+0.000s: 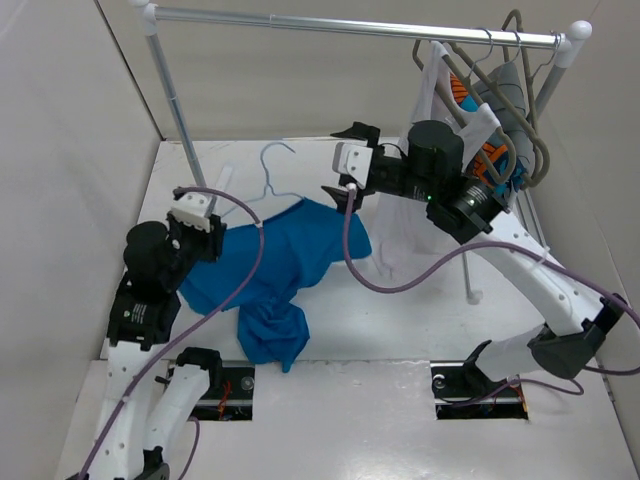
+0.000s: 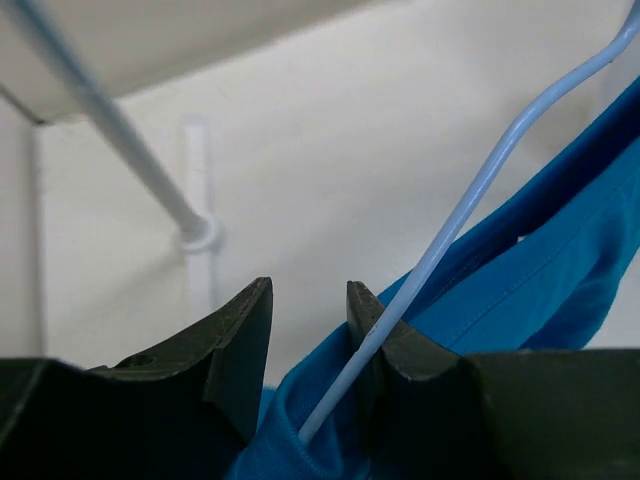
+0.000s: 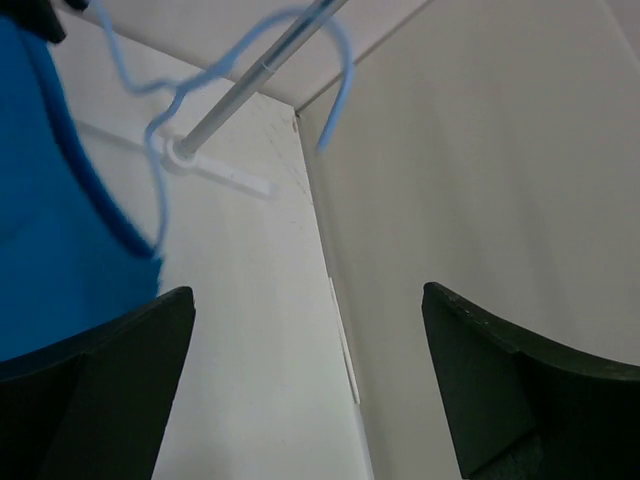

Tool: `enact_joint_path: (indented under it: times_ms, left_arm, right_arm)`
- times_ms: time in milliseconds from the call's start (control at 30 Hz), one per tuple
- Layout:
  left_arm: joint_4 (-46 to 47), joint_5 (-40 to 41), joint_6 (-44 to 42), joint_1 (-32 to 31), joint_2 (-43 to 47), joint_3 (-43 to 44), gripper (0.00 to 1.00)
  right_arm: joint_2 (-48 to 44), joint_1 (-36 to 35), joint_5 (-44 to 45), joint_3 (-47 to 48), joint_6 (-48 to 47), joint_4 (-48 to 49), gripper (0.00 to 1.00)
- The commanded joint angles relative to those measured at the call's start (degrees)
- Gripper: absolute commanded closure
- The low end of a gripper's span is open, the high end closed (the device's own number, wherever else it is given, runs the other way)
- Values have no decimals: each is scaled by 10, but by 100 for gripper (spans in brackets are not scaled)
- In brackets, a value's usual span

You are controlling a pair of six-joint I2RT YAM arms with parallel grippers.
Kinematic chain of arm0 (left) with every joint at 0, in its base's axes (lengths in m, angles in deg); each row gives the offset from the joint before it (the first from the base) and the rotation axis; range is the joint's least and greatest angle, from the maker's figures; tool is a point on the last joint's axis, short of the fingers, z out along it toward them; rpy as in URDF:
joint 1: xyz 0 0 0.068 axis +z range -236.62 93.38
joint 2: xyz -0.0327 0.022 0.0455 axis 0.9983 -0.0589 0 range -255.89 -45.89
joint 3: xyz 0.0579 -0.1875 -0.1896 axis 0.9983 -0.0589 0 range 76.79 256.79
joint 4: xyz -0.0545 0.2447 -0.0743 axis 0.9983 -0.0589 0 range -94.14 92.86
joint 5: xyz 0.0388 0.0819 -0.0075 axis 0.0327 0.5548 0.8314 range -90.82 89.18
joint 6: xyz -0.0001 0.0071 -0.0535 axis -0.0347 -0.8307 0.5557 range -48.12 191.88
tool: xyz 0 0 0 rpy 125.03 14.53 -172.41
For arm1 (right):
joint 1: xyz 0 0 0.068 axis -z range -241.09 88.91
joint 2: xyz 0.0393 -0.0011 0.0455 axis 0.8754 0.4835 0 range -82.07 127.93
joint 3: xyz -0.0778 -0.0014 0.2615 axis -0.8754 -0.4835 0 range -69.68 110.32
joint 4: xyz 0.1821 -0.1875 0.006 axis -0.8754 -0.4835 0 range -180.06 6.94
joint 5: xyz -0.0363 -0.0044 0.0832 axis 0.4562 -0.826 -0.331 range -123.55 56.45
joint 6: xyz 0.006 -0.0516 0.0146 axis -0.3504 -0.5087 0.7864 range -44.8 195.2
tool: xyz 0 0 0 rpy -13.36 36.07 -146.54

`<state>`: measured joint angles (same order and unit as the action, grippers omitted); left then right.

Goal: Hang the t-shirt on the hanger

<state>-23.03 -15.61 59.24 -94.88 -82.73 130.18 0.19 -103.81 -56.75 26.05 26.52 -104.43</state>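
The bright blue t-shirt (image 1: 275, 265) hangs above the white table at centre-left, held with the hanger by my left gripper (image 1: 212, 235). The pale-blue wire hanger (image 1: 272, 165) rises from the shirt's top edge, its hook pointing to the back. In the left wrist view the hanger wire (image 2: 470, 200) runs down between the narrow jaws of the left gripper (image 2: 310, 300) into a fold of the shirt (image 2: 520, 290), and the fabric fills the gap. My right gripper (image 1: 340, 165) hovers wide open and empty just right of the hook; it also shows in the right wrist view (image 3: 305, 300).
A clothes rail (image 1: 350, 25) spans the back, its left pole (image 1: 175, 110) standing behind the hanger. At its right end hang a white tank top (image 1: 432, 90), a patterned garment (image 1: 490, 155) and grey hangers (image 1: 520, 80). Walls close in left and right.
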Motion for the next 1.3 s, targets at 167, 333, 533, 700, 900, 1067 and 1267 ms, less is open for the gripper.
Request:
enact_joint_path:
  times_ms: [167, 333, 533, 700, 900, 1067, 1267]
  left_arm:
    - [139, 241, 68, 0, 17, 158, 100]
    - [201, 281, 42, 0, -34, 212, 100]
    - [230, 289, 42, 0, -124, 297, 100]
    - [186, 267, 47, 0, -204, 364, 100]
    - [179, 255, 54, 0, -226, 371, 100]
    - [154, 255, 61, 0, -248, 381, 100]
    - [154, 260, 80, 25, -265, 386, 100]
  right_arm:
    - [-57, 0, 29, -31, 13, 63, 0]
    - [-47, 0, 18, -36, 37, 85, 0]
    - [-20, -13, 32, -36, 58, 111, 0]
    - [35, -13, 62, 28, 69, 125, 0]
    - [147, 57, -38, 81, 121, 217, 0]
    - [201, 88, -90, 103, 179, 316, 0]
    - [263, 112, -120, 161, 190, 330, 0]
